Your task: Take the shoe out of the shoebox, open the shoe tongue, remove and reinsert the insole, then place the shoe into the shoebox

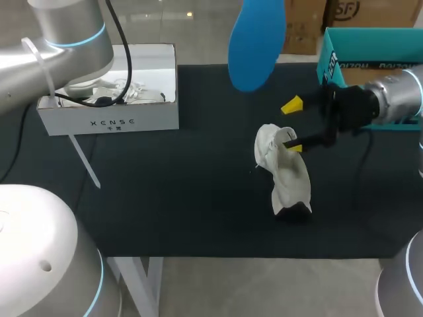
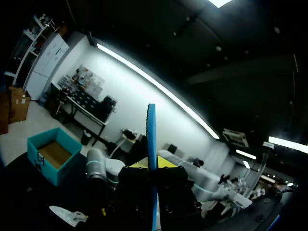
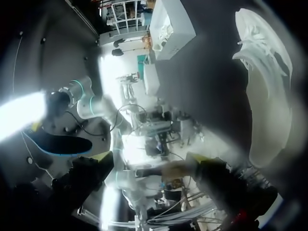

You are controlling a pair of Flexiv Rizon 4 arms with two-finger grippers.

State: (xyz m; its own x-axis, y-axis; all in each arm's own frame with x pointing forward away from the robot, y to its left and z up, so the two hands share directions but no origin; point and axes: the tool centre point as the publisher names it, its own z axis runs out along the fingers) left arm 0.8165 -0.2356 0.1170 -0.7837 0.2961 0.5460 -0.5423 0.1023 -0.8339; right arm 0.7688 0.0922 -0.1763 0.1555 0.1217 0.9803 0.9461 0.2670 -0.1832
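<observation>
From the head view, the white shoe (image 1: pixel 284 168) lies on the black table (image 1: pixel 165 198). The right gripper (image 1: pixel 294 125) is spread wide, its lower finger well above the shoe. The blue insole (image 1: pixel 254 43) hangs high above the table.

In the left wrist view, the left gripper (image 2: pixel 153 166) is clamped on the insole, seen edge-on.

In the right wrist view, the shoe lies off to the right of the parted fingers (image 3: pixel 89 178).

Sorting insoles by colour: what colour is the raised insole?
Bright blue; the insole shows best in the head view.
</observation>
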